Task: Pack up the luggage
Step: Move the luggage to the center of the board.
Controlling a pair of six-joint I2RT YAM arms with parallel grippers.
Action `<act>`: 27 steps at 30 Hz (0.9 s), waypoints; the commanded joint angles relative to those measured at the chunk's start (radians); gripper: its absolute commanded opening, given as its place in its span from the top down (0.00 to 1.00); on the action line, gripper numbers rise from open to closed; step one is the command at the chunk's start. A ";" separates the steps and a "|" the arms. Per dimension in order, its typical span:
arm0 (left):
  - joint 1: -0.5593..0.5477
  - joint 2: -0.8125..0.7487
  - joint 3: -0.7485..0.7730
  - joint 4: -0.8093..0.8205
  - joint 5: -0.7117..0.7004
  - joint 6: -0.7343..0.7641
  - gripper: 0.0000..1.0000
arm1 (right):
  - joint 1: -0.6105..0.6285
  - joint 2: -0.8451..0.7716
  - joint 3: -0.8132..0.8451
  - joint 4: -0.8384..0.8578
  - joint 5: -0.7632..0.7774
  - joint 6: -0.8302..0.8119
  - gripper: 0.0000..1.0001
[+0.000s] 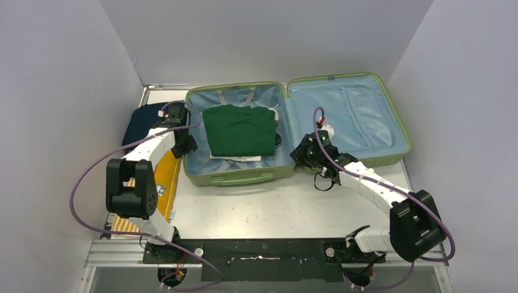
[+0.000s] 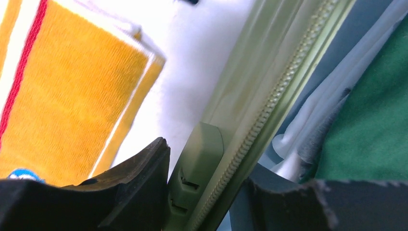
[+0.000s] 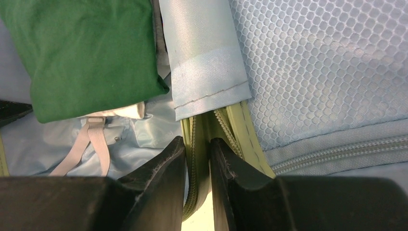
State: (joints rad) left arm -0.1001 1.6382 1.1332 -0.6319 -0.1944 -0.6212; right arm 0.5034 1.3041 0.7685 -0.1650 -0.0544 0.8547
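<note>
The luggage (image 1: 232, 178) lies open flat, a light-green shell with light-blue lining. A folded green garment (image 1: 239, 129) rests in its left half. My left gripper (image 1: 183, 146) straddles the left rim (image 2: 250, 110): the outer finger (image 2: 139, 183) presses a green bump on the shell, the inner finger (image 2: 308, 202) sits against the lining beside the green garment (image 2: 375, 134). My right gripper (image 1: 300, 154) is at the hinge between the halves. In the right wrist view its jaws (image 3: 198, 140) pinch the zippered green rim (image 3: 199, 125).
A yellow-orange striped cloth (image 1: 166, 177) lies on the table left of the case, close under the left arm. A navy bundle (image 1: 142, 122) sits behind it. The mesh-lined lid (image 1: 348, 110) lies open to the right. Grey straps (image 3: 91, 139) trail under the garment.
</note>
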 commanded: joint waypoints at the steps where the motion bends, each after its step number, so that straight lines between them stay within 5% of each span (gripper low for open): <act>1: -0.041 0.063 0.153 0.268 0.257 -0.109 0.68 | 0.019 0.080 0.041 0.044 -0.037 0.053 0.79; 9: -0.041 0.197 0.269 0.263 0.279 -0.111 0.68 | -0.002 0.169 0.128 0.045 -0.003 0.047 0.79; 12: -0.041 0.176 0.271 0.218 0.245 -0.091 0.57 | -0.002 0.158 0.155 0.026 0.001 0.021 0.76; 19: 0.007 -0.042 0.194 0.049 0.028 -0.070 0.23 | -0.002 0.040 0.173 -0.038 0.031 -0.061 0.45; 27: -0.021 -0.427 0.064 -0.118 -0.173 -0.140 0.17 | 0.203 -0.065 0.273 -0.095 0.220 -0.195 0.37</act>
State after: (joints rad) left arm -0.0933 1.4055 1.2690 -0.6491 -0.2443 -0.6926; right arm 0.5652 1.3010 0.9531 -0.2699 0.0494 0.7467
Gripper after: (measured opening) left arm 0.827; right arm 0.623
